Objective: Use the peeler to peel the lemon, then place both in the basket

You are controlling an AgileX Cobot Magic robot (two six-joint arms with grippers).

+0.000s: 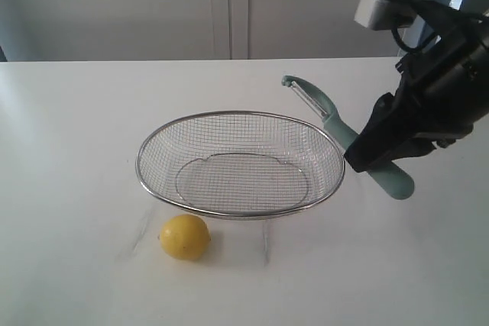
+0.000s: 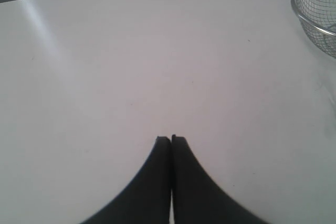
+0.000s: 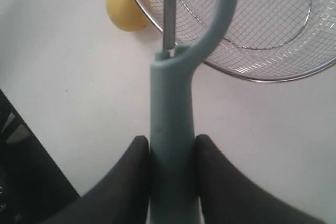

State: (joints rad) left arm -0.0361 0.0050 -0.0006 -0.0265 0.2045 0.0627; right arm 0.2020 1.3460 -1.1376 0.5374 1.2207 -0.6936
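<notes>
The yellow lemon (image 1: 184,237) lies on the white table just in front of the wire basket (image 1: 145,154), near its left front rim; it also shows in the right wrist view as the lemon (image 3: 125,8) beside the basket (image 3: 273,51). My right gripper (image 1: 376,154) is shut on the teal handle of the peeler (image 1: 328,112), held in the air at the basket's right rim with the head pointing up and left. In the right wrist view the peeler (image 3: 173,108) sits between both fingers of the gripper (image 3: 172,142). My left gripper (image 2: 171,139) is shut and empty above bare table.
The basket's rim (image 2: 315,9) appears at a corner of the left wrist view. A pale wall with cabinet seams (image 1: 229,5) runs behind the table. A dark edge (image 3: 26,182) lies beside the table in the right wrist view.
</notes>
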